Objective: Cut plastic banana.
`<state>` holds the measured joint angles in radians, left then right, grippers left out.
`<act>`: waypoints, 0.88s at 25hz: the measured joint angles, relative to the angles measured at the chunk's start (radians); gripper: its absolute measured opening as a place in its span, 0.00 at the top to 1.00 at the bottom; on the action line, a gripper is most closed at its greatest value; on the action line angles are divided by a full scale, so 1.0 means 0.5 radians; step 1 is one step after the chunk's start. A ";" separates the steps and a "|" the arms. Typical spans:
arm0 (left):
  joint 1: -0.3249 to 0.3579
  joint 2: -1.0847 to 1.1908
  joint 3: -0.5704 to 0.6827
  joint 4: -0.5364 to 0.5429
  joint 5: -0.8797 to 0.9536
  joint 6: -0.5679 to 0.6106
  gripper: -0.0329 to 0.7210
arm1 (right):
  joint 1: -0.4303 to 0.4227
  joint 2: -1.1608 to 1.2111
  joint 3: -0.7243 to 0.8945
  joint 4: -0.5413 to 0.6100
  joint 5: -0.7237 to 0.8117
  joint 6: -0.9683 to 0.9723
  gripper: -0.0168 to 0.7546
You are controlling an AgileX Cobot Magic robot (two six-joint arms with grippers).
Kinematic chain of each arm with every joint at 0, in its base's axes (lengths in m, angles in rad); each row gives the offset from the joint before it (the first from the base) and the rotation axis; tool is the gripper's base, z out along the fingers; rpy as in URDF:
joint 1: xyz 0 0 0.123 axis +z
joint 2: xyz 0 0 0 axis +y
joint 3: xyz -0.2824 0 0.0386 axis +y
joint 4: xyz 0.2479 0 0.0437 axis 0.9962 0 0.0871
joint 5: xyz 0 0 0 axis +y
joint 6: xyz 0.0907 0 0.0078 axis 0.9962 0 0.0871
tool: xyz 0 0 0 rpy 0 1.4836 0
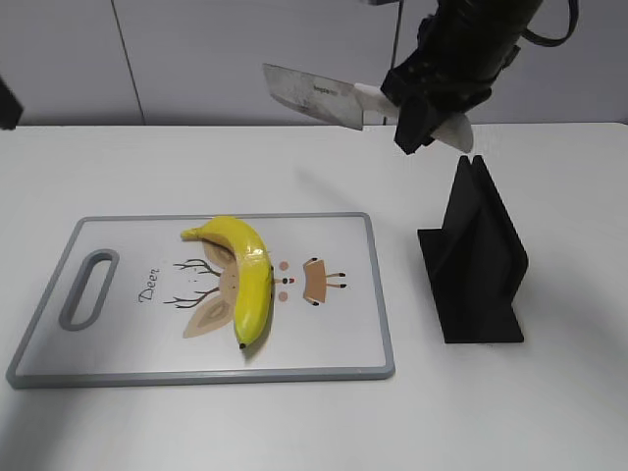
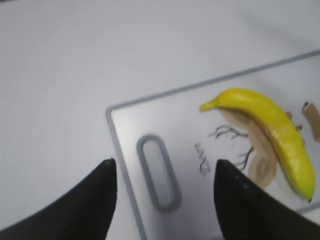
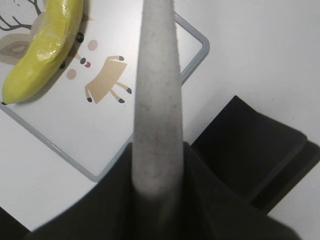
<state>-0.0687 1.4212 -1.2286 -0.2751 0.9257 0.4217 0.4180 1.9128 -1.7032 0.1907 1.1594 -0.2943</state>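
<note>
A yellow plastic banana (image 1: 247, 275) lies whole on a white cutting board (image 1: 118, 339) with a grey rim and a deer drawing. It also shows in the left wrist view (image 2: 280, 132) and the right wrist view (image 3: 47, 42). My right gripper (image 1: 424, 103) is shut on the white handle of a knife (image 1: 314, 95) and holds it high above the table, right of and behind the board, blade pointing left. In the right wrist view the knife's handle (image 3: 156, 95) runs up the middle. My left gripper (image 2: 165, 172) is open and empty above the board's handle slot (image 2: 157, 172).
A black knife stand (image 1: 476, 257) sits on the white table right of the board, below the right gripper; it also shows in the right wrist view (image 3: 255, 150). A grey wall runs behind the table.
</note>
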 joint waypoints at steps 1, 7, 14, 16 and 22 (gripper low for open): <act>0.011 -0.002 0.003 0.064 0.106 -0.057 0.17 | 0.000 -0.009 0.000 -0.004 0.023 0.063 0.77; 0.015 -0.225 0.223 0.168 0.204 -0.197 0.18 | 0.000 -0.206 0.137 -0.059 0.044 0.297 0.77; 0.012 -0.759 0.650 0.170 0.073 -0.201 0.19 | 0.000 -0.547 0.593 -0.198 -0.328 0.621 0.77; 0.012 -0.935 0.788 0.170 0.044 -0.215 0.19 | 0.000 -0.660 0.739 -0.234 -0.485 0.697 0.77; 0.012 -1.474 1.227 0.170 -0.064 -0.239 0.20 | 0.000 -0.914 1.107 -0.417 -0.728 0.975 0.77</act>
<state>-0.0629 0.6842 -0.6149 -0.1899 0.8940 0.3023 0.4180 1.4560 -1.1495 -0.0177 0.7953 0.1932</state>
